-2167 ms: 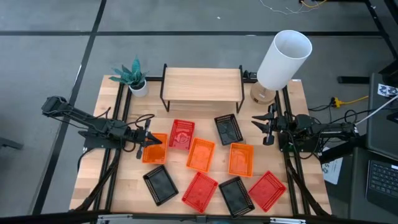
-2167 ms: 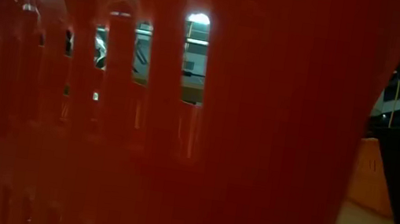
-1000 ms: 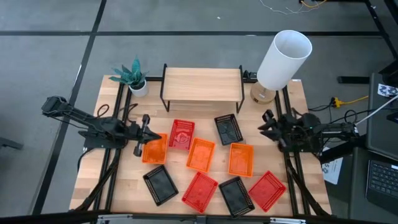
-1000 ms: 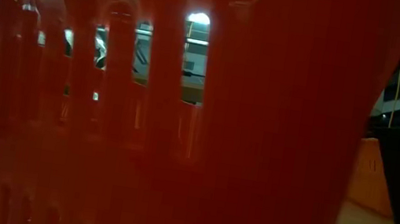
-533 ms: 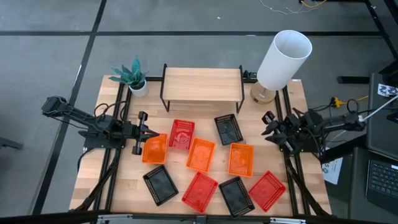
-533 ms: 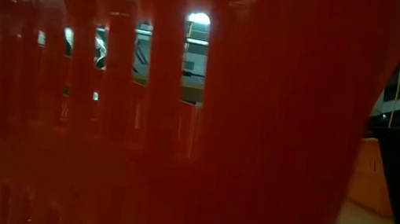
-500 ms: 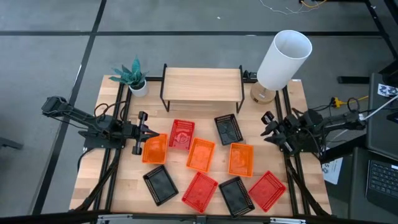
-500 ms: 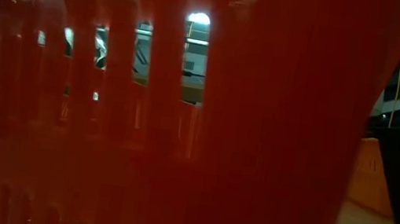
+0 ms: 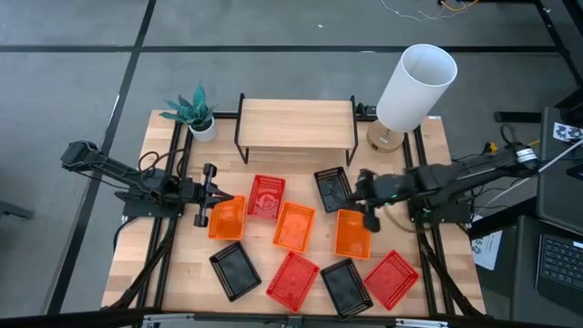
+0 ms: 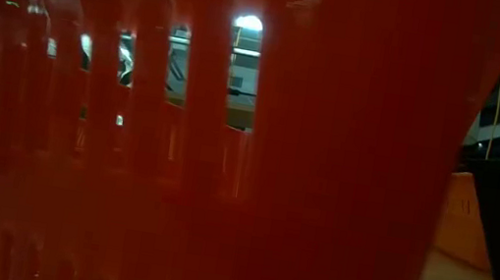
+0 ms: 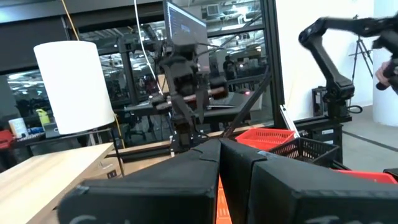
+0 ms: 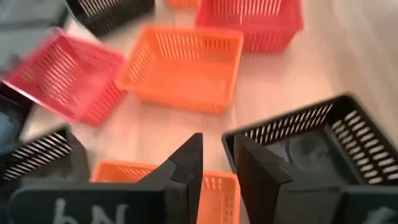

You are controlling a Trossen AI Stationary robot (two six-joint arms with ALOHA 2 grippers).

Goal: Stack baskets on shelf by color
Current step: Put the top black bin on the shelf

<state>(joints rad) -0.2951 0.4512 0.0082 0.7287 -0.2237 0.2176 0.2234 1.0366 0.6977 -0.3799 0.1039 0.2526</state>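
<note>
Red basket mesh right up against the low camera, so that view's useless. From above, the front row on the bench is a black basket, a red one, another black and another red.

Next row back is where it's happening. The right gripper hangs between the far black basket and the right-hand orange basket, fingers slightly apart with nothing in them. My read is it's lining up on a wall of that orange basket. To do that well: come straight down so one finger goes inside the wall and one outside, pinch near the middle of that wall so the basket doesn't swing, then lift clear.

The left gripper is closed above the edge of the left orange basket; it isn't pinching the rim. A third orange and a red lie between.

At the back, the shelf has no baskets on it, with a plant and a white lamp either side.
</note>
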